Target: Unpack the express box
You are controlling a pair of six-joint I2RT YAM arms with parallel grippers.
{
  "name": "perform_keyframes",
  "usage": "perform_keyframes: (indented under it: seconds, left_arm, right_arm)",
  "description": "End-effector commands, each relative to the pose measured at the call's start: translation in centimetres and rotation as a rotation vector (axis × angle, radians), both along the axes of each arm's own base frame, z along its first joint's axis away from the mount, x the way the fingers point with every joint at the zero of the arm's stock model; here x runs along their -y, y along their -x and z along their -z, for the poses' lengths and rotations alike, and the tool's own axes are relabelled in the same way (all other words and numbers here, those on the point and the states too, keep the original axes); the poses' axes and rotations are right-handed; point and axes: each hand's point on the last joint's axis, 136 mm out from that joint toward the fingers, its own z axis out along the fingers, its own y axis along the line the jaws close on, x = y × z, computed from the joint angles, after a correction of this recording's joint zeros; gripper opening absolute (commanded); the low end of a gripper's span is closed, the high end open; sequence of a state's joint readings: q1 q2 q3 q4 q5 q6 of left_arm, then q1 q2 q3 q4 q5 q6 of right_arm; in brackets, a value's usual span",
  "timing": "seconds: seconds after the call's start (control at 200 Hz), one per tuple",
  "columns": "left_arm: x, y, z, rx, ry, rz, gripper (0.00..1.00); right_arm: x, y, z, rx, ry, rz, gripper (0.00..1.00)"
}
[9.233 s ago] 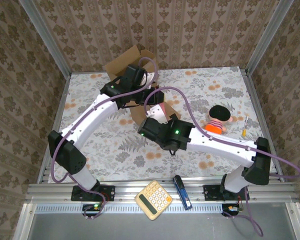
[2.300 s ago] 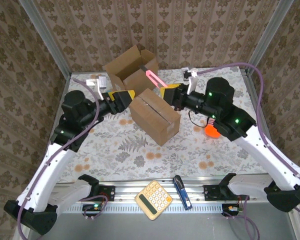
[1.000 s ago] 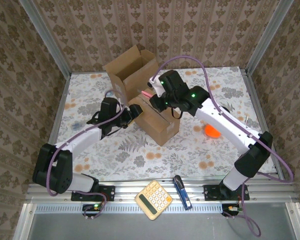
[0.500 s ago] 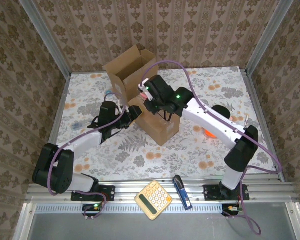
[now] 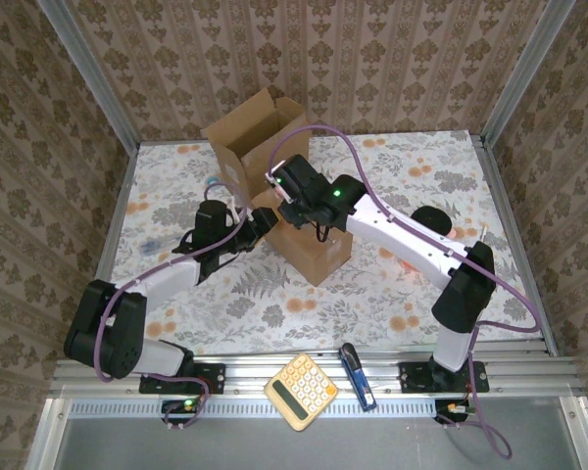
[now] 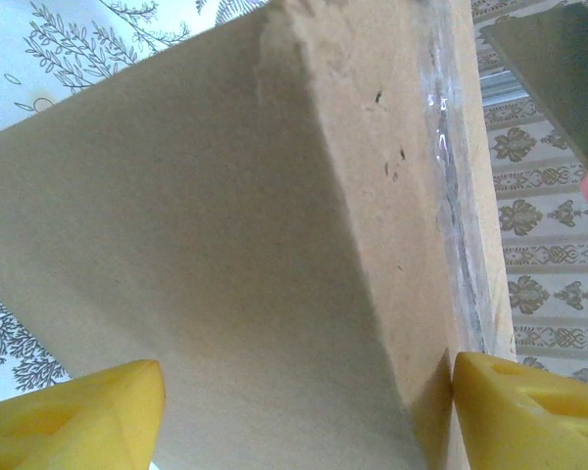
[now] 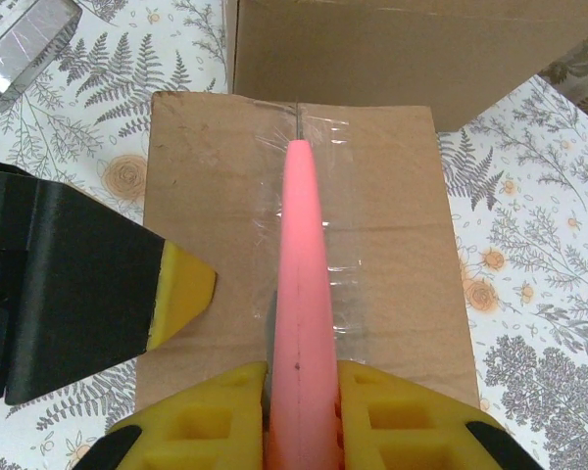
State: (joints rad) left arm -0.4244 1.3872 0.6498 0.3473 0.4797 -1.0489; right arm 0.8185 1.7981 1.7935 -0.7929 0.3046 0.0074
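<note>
Right gripper (image 7: 302,380), clamping the pink cutter (image 7: 302,245), has reached the tape (image 7: 348,264) on the box (image 7: 397,304). The left gripper (image 6: 304,392) straddles it, grip unclear. Slitting can begin.

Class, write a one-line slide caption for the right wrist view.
Right hand grips a pink tool aimed along the taped seam of the sealed cardboard box, left hand's fingertip at its edge.

- The table (image 5: 274,294) has a cloth with flowers and ferns
- A sealed cardboard box (image 5: 318,257) stands near the middle, with clear tape along its top
- An open cardboard box (image 5: 250,137) stands at the far edge, just behind it
- A toy (image 5: 433,217) with a black top and an orange part lies at the right
- A small clear-wrapped block (image 7: 24,39) lies left of the boxes
</note>
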Motion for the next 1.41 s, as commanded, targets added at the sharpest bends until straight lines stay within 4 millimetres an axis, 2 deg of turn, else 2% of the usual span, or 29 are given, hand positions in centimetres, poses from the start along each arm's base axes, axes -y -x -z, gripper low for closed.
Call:
perform_keyframes:
  seconds: [0.0,0.93,1.175,1.4]
  left_arm:
    - [0.0,0.1,0.9,-0.026,0.011,0.004,0.76]
    - [0.1,0.2,1.0,-0.027,0.017,0.009,0.76]
    - [0.0,0.2,1.1,-0.027,0.015,0.008,0.76]
    - [-0.3,0.1,1.1,-0.028,0.017,0.0,0.75]
  right_arm:
    - [0.2,0.1,-0.9,0.015,-0.012,0.019,0.0]
    - [-0.3,-0.5,1.4,-0.02,0.035,0.007,0.0]
    - [0.7,-0.5,2.1,-0.026,0.084,0.034,0.0]
    - [1.8,0.4,2.9,-0.056,0.11,0.043,0.0]
